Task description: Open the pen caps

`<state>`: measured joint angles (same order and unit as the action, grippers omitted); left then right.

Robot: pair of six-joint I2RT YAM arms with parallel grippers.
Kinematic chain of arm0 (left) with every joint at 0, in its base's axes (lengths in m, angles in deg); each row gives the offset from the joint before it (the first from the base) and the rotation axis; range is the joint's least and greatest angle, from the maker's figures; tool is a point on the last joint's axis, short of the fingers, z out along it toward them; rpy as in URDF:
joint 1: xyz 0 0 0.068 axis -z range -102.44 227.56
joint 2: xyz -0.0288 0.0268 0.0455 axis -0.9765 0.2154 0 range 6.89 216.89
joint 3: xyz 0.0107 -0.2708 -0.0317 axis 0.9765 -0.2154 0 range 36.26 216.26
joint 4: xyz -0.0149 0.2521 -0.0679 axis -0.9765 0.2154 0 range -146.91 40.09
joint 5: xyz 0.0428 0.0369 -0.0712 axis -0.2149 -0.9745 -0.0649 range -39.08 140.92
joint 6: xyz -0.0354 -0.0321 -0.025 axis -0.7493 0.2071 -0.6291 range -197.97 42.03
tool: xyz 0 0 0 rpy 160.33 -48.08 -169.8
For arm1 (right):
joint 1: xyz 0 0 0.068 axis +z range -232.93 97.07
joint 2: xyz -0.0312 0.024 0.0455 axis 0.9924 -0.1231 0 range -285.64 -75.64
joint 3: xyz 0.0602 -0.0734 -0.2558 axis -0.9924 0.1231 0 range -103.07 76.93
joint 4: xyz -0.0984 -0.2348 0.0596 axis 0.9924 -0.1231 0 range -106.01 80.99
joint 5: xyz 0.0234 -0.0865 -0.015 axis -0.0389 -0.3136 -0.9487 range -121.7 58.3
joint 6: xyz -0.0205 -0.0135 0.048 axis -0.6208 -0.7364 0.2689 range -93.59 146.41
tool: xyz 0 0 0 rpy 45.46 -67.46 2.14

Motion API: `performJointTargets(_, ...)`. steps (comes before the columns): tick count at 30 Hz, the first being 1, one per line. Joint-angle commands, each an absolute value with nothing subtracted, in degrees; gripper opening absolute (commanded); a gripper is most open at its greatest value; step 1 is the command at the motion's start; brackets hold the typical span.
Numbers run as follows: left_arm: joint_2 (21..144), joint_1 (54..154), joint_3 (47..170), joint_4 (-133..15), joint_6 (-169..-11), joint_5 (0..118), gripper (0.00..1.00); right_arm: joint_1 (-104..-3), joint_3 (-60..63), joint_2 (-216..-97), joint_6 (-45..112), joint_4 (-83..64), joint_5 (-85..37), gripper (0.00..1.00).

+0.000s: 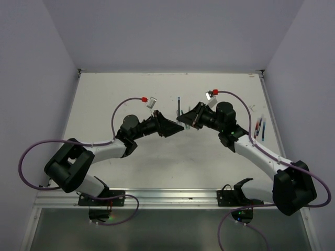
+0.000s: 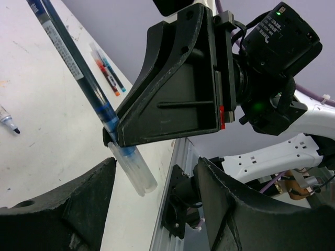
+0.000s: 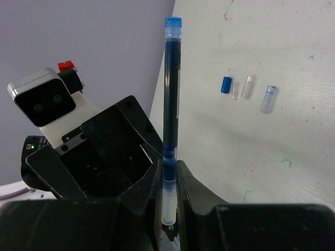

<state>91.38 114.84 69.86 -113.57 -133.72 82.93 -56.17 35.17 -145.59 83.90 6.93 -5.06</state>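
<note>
Pen (image 3: 170, 94), blue barrel, held above counter (image 3: 293, 157), pinched near its capped end by right tool (image 3: 168, 175). Clear cap (image 2: 133, 175) still on. Left tool (image 2: 157, 167) spread, facing that cap. Four loose caps (image 3: 247, 86) lying on counter.

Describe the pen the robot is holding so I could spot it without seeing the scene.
Over the middle of the white table, the right gripper clamps one pen. Its barrel is dark blue with a blue end, and a clear cap sits at the gripper. The other pens lie flat on the table.
</note>
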Motion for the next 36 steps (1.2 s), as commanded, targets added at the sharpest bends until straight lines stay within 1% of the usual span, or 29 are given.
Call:
performJointTargets(1,92.2,115.2,72.5,-118.0,-134.7,82.5,0.66,-55.4,35.2,-143.7,84.6,10.0,-4.8,0.00)
performJointTargets(4,92.6,115.2,72.6,-118.4,-135.0,82.8,0.56,-55.2,35.2,-143.7,84.5,10.0,-5.2,0.00)
performJointTargets(9,92.6,115.2,72.0,-118.8,-135.2,83.0,0.49,-54.9,35.3,-143.7,84.8,10.2,-5.8,0.00)
performJointTargets(11,92.7,115.2,71.9,-118.8,-135.3,83.1,0.37,-54.7,35.3,-143.7,84.9,10.4,-5.8,0.00)
performJointTargets(12,92.7,115.2,71.9,-118.6,-135.2,83.2,0.28,-54.6,35.3,-143.8,84.9,10.5,-5.8,0.00)
performJointTargets(13,92.7,115.2,72.0,-118.3,-135.0,83.3,0.06,-54.5,35.3,-143.8,84.9,10.6,-5.8,0.00)
performJointTargets(14,92.7,115.3,72.5,-116.7,-134.8,83.2,0.00,-54.5,35.3,-143.8,84.8,10.7,-5.8,0.00)
performJointTargets(17,92.7,115.3,73.4,-113.5,-133.7,84.0,0.00,-54.5,34.7,-143.8,83.1,7.8,-6.6,0.00)
performJointTargets(19,92.7,115.3,74.0,-111.6,-132.4,84.5,0.00,-54.5,33.2,-144.1,81.1,5.8,-7.3,0.12)
performJointTargets(20,92.8,115.3,74.6,-109.3,-131.9,85.0,0.00,-54.5,32.7,-144.2,80.4,4.5,-7.4,0.22)
performJointTargets(21,92.9,115.3,74.8,-108.4,-131.5,85.3,0.00,-54.5,31.8,-144.3,79.8,3.8,-7.6,0.25)
performJointTargets(23,93.0,115.3,75.3,-105.4,-130.2,85.5,0.00,-54.5,31.0,-144.8,78.4,2.8,-8.4,0.30)
performJointTargets(26,93.5,115.3,75.0,-104.5,-129.5,86.2,0.00,-54.5,29.4,-145.9,77.3,1.5,-8.6,0.31)
performJointTargets(28,93.6,115.3,74.8,-104.6,-129.6,86.5,0.00,-54.5,28.6,-146.8,77.1,1.6,-8.4,0.31)
performJointTargets(31,93.4,115.3,74.4,-104.9,-129.7,87.0,0.00,-54.5,27.8,-148.3,76.9,1.8,-8.5,0.16)
performJointTargets(32,93.1,115.3,74.4,-104.9,-129.7,87.2,0.00,-54.5,27.6,-148.8,76.9,2.0,-8.8,0.07)
performJointTargets(33,93.0,115.3,74.3,-104.8,-129.7,87.4,0.00,-54.5,27.5,-149.0,76.9,1.9,-9.0,0.01)
performJointTargets(36,92.3,115.4,73.9,-104.8,-129.7,87.7,0.00,-54.5,26.7,-149.6,75.5,0.9,-10.7,0.00)
